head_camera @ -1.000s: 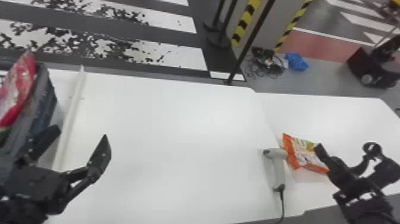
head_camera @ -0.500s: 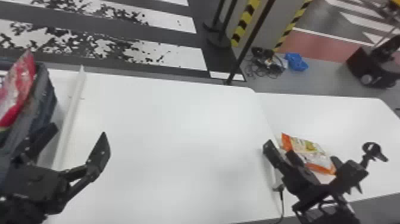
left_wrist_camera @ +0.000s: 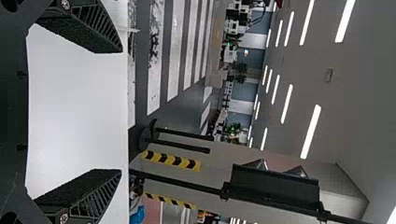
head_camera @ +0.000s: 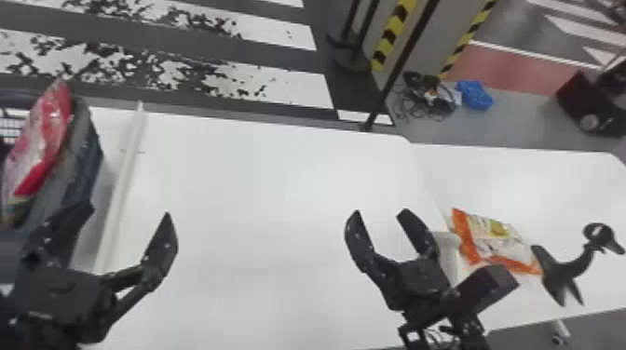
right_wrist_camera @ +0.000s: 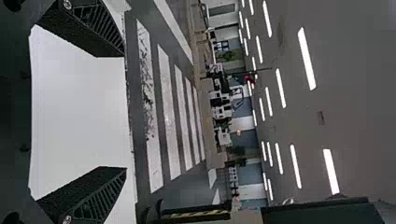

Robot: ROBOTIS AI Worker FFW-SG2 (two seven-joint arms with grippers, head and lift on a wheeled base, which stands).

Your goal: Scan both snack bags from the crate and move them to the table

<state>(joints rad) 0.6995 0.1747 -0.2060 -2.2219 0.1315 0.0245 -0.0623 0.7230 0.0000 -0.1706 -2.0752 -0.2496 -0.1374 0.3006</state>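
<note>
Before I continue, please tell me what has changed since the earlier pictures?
The right gripper has moved left, from beside the orange snack bag to over the main table; it is open and empty. The head view itself seems turned slightly left. The left gripper, the orange bag and the red bag in the crate look about as before.

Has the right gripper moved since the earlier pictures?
Yes. In the head view the right gripper has moved left, past the orange snack bag, over the white table.
</note>
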